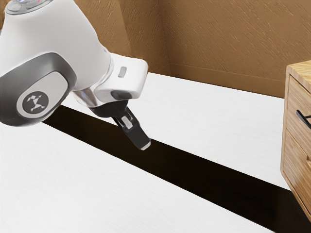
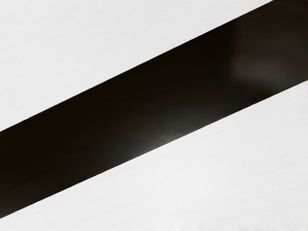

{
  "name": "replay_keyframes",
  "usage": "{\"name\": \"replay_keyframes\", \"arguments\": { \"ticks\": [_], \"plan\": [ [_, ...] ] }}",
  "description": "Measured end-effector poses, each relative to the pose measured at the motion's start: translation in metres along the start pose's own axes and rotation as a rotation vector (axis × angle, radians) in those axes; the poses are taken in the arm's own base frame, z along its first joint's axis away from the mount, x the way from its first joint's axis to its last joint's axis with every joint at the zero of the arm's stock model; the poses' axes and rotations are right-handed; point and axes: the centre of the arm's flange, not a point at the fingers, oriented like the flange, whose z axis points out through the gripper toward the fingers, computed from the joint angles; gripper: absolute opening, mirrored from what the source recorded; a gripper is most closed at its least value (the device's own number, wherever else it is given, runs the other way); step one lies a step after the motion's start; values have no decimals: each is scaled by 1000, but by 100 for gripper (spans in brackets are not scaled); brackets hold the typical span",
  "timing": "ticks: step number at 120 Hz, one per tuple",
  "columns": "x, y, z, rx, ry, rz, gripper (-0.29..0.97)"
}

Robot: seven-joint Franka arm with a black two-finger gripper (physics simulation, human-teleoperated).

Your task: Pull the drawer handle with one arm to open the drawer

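Arm [image 1: 48, 73], gripper [image 1: 144, 144] well apart from handle [image 1: 302, 118].

The worktop [image 1: 218, 116] spreads across the exterior view, with a wall [image 1: 218, 39] rising behind its far edge; a straight band [image 1: 204, 174] crosses the worktop on a slant, from under the arm [image 1: 53, 63] at the exterior view's left down toward its lower right; worktop lies on both sides of the band; the hand [image 1: 142, 141] hangs off the arm's end, tilted, above the band's near-left stretch; a cabinet [image 1: 295, 165] stands at the exterior view's right edge, at the band's far end, well apart from the hand; the handle [image 1: 303, 118] sits on its upper drawer front [image 1: 294, 104], another front below it; under the wrist camera, the band [image 2: 144, 125] runs between two stretches of worktop [image 2: 96, 38].
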Motion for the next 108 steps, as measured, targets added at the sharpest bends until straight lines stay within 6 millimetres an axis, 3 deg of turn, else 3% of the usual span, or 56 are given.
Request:
{"name": "replay_keyframes", "arguments": {
  "ticks": [21,60,77,94,108],
  "plan": [
    [3,-3,-9,78,19,244,66],
    [13,8,-6,107,41,632,66],
    [40,16,-3,115,85,779,66],
    [55,32,-13,135,122,905,66],
    [69,63,-19,163,135,1039,66]
  ]
}}
